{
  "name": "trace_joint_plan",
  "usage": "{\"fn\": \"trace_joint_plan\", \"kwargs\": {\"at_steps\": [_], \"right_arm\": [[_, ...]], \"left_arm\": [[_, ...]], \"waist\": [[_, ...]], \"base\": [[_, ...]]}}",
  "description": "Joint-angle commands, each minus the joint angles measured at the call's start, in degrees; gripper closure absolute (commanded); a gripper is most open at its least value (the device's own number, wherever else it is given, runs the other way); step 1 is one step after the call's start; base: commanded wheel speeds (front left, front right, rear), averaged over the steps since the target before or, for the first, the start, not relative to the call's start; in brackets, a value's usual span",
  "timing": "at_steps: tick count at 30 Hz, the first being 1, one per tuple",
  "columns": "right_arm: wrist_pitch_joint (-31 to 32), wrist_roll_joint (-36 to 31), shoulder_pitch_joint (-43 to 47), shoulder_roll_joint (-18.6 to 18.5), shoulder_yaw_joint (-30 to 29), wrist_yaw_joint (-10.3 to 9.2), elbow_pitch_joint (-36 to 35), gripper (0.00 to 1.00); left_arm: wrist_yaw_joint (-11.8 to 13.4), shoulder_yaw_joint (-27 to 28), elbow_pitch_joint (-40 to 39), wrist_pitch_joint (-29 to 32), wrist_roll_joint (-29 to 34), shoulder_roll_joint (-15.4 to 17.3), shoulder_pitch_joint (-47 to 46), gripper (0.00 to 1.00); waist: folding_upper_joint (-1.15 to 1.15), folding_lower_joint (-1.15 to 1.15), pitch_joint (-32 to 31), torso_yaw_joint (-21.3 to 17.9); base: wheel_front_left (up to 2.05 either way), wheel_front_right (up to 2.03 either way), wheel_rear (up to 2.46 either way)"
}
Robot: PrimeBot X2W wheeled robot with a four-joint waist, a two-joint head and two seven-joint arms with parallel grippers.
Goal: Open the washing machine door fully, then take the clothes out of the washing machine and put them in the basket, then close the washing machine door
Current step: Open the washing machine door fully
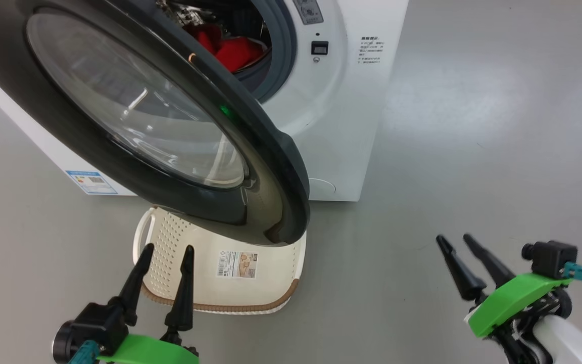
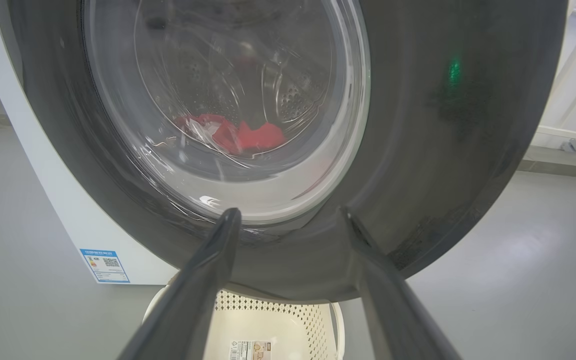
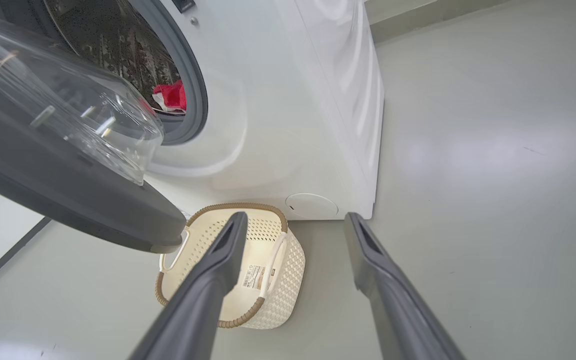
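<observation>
Standing out from the front of the big white boxy front-loading washing machine (image 1: pixel 341 126), the large round washing machine door (image 1: pixel 134 106), with its glossy black rim and bulging clear glass window, is plainly off its latch. It hangs at an angle that screens part of the machine's opening, so I judge the first step begun but perhaps not finished; whether the door is at its full swing I cannot tell.

The soft bright red clothes (image 1: pixel 230 50) lie inside the machine's perforated steel drum, with none outside it. The cream perforated plastic basket (image 1: pixel 170 253), with its brown woven-look rim, sits on the grey floor (image 1: pixel 473 126) just in front of the machine's base, under the door's lower edge. What shows of its inside holds no red fabric.

Both arms are in front of the machine. The left jaws are spread wide with nothing between them, facing the door's outer side, near it but apart from it. The right jaws are likewise spread and empty, off the machine's right front corner and well apart from it.

By my reading, the unloading into the basket and the closing of the door are all left to do.
</observation>
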Motion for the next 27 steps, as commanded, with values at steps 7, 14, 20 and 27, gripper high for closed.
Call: {"fn": "trace_joint_plan", "kwargs": {"at_steps": [7,14,20,27], "right_arm": [[-0.8,-14.6,5.5,4.4,-13.8,0.39,-5.4,0.00],[-0.8,-26.1,11.1,10.8,-26.1,0.39,-12.6,0.00],[-0.8,-33.5,13.9,14.1,-31.6,0.39,-18.1,0.00],[-0.8,-37.9,16.5,15.6,-33.1,0.39,-19.5,0.00]], "left_arm": [[-0.8,2.3,-0.9,-0.7,0.8,0.5,-0.1,0.00],[-0.7,2.4,-1.3,-0.7,0.8,0.5,-0.1,0.00],[-0.8,2.5,-1.6,-0.7,1.0,0.5,-0.2,0.00],[-0.7,2.5,-1.8,-0.7,1.0,0.5,0.0,0.00]], "waist": [[0.00,0.00,0.2,-0.1],[0.00,0.00,0.2,0.1],[0.00,0.00,0.3,0.3],[0.00,0.00,-0.1,0.5]], "base": [[0.00,0.00,0.00],[0.00,0.00,0.00],[0.00,0.00,0.00],[0.00,0.00,0.00]]}}
